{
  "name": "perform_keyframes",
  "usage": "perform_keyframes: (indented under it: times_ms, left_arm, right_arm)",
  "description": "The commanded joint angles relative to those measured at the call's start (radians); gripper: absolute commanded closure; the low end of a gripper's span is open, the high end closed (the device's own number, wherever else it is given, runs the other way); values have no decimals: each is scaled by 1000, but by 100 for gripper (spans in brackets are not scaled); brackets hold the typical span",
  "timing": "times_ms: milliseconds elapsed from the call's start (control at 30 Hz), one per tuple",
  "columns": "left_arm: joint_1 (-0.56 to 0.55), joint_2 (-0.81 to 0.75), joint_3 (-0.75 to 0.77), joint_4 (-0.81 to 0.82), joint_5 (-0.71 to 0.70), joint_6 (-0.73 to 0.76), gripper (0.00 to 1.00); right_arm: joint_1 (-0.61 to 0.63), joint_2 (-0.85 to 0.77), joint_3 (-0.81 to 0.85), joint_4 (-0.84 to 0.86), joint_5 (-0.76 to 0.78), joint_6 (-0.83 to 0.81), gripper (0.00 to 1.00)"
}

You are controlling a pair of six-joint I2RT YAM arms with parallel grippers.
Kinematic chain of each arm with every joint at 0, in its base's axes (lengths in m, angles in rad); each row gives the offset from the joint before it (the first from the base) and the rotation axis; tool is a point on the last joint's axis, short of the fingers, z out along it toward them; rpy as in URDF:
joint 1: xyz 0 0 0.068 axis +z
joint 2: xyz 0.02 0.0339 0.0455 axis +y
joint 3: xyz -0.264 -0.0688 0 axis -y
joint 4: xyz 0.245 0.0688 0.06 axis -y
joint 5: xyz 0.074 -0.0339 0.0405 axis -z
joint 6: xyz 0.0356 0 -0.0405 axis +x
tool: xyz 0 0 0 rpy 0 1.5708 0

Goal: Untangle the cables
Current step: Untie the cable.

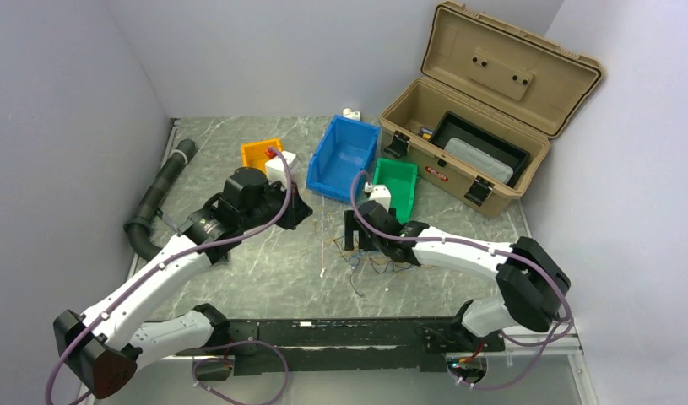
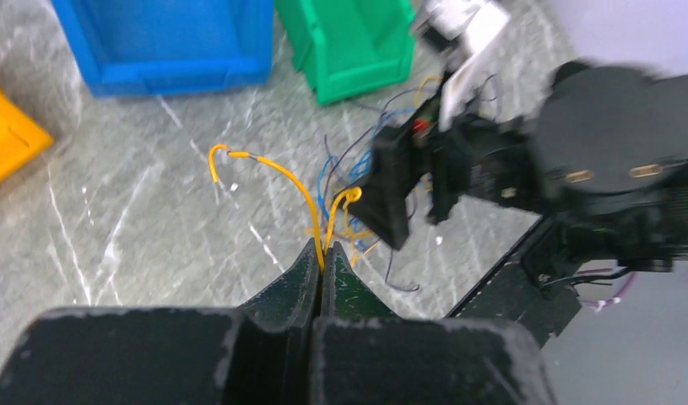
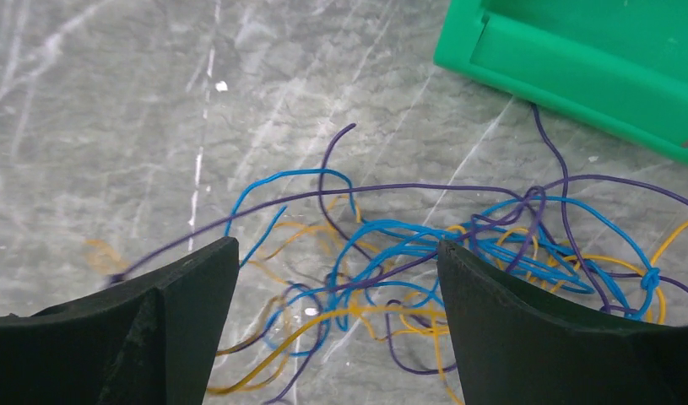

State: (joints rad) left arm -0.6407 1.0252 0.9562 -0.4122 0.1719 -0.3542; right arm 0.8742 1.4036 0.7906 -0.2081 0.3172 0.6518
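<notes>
The cables (image 3: 408, 245) are thin blue, purple and yellow-orange wires in a loose tangle on the marble table, just in front of the green bin. In the top view the tangle (image 1: 370, 260) lies mid-table. My left gripper (image 2: 323, 253) is shut on a yellow wire (image 2: 281, 173), which loops up from its tips and runs back toward the tangle; in the top view this gripper (image 1: 305, 213) sits left of the tangle. My right gripper (image 3: 338, 253) is open, low over the tangle, with wires lying between its fingers. In the top view it (image 1: 357, 240) is right above the wires.
A green bin (image 1: 397, 186), a blue bin (image 1: 344, 156) and an orange bin (image 1: 260, 153) stand behind the wires. An open tan toolbox (image 1: 484, 110) is at the back right. A fat black corrugated hose (image 1: 159, 194) lies along the left wall.
</notes>
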Motion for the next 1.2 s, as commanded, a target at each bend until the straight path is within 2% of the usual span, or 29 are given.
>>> perform_keyframes:
  times_ms: [0,100,267,433,733,833,900,1067,1167]
  left_arm:
    - [-7,-48,100,-7,19,-7,100]
    - [-7,-55,174,-39,-35,-1,100]
    - [-3,-44,370,-166,-224,39,100]
    - [26,-24,508,-263,-395,67,100]
    - [73,-31,517,-302,-476,80,100]
    - [78,-45,481,-295,-460,90,100]
    - [77,-56,443,-271,-397,108,100]
    - [75,-75,364,-189,-177,166,100]
    - [75,-60,359,-185,-101,184,100]
  right_arm:
    - [14,39,22,5,75,41,11]
    - [13,32,-19,-30,114,84,11]
    - [-9,-57,-145,-64,148,161,13]
    - [-62,-169,-215,-231,245,328,20]
    - [-199,-481,-292,-363,274,378,21]
    - [-228,-554,-281,-406,285,370,21]
    - [-230,-594,-266,-397,267,317,21]
    - [-230,-677,-237,-231,74,19,18]
    - [-230,-714,-213,-163,-27,-78,14]
